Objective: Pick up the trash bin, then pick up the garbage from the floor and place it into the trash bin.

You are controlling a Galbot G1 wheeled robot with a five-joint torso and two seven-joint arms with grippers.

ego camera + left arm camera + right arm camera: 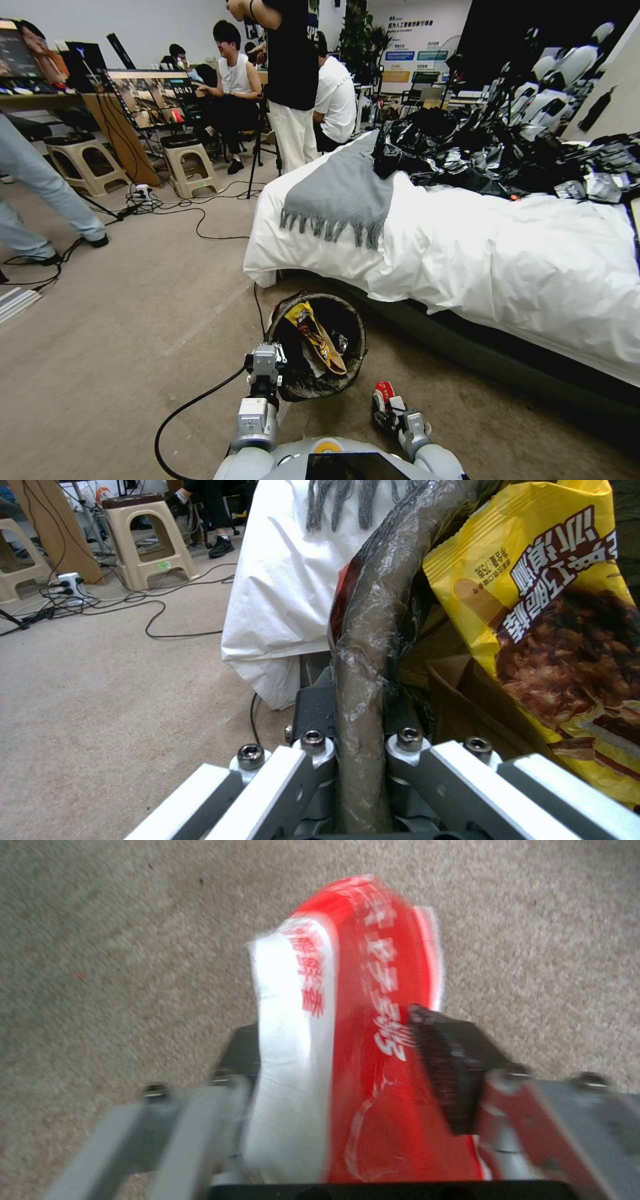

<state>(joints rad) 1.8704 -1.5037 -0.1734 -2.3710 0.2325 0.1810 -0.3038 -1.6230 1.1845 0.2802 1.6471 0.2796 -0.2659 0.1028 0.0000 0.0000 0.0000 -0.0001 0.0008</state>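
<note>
Left hand (265,360) is clamped shut on the left rim of the trash bin (319,347); the left wrist view shows the liner-wrapped rim (360,680) pinched between both fingers. The bin sits tilted toward the robot, on or just off the carpet beside the bed (467,267); I cannot tell which. Inside it: a yellow snack packet (317,337) standing against the liner and a brown paper bag (460,705) beneath. Right hand (393,410) is low over the carpet just to the right of the bin, closing on a red-and-white snack packet (353,1030) that stands upright between its fingers (447,1065). Judged step: bin secured, one garbage piece being grasped, deposit not yet made. Next move calls for raising the packet above rim height, carrying it left over the opening, and releasing clear of the yellow packet, which crowds the mouth.
</note>
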